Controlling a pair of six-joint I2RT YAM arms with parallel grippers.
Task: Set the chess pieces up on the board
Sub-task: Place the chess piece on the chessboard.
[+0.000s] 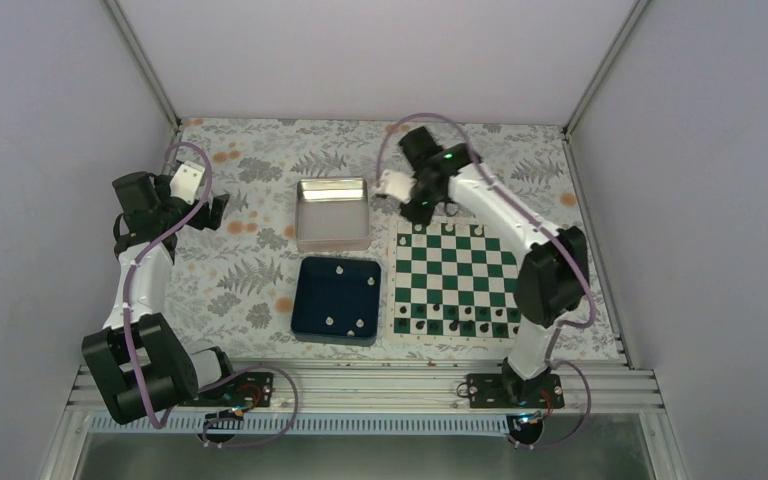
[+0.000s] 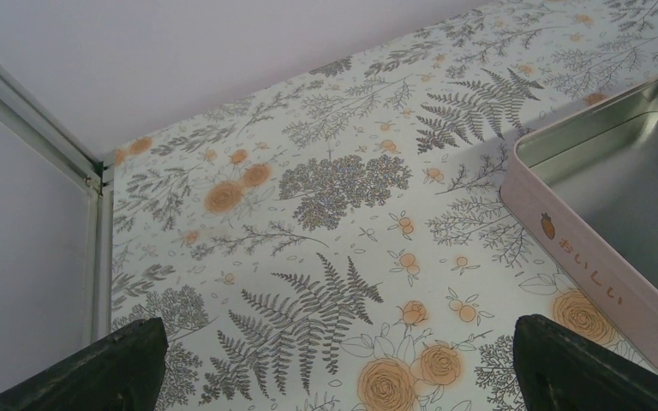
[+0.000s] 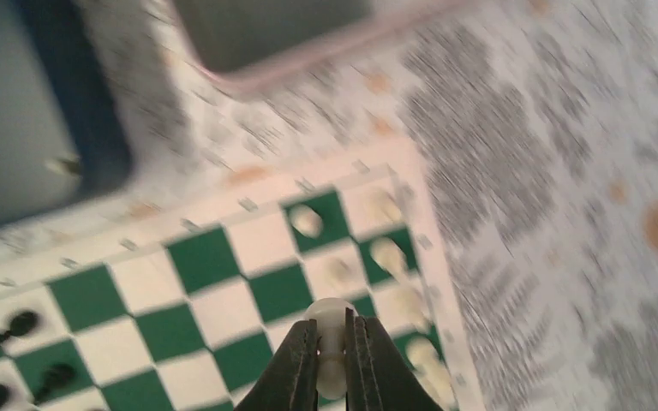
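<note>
**Right gripper holds a white chess piece over the far end of the board**

The right gripper (image 3: 331,332) is clamped on one small white chess piece (image 3: 331,310). Its two dark fingers pinch the piece just under its round head, which suggests a pawn. The piece hangs above the chessboard (image 1: 450,282), over the far rows near the corner closest to the metal tin (image 1: 332,212). The left gripper (image 2: 338,321) has its fingers spread wide and holds nothing. It hovers over the floral tablecloth (image 1: 250,270), well apart from the board.

The piece looks light, rigid and smooth. It would likely twist or slip in a loose pinch, and it would tip easily if set down crooked. The narrow neck below the head seems the safest place to hold it, with the piece upright so that the base meets the square flat.

Counted, there is one board, one tin and one dark blue tray (image 1: 310,300). The overhead view shows five pale specks in the tray, probably white pieces waiting. In the wrist view at least five other white pieces (image 3: 306,220) stand on squares by the board's edge, though blur prevents an exact count. Four black pieces (image 3: 21,323) show at the opposite side of that view. The overhead view shows more black pieces along the near rows, too small to count.
</note>
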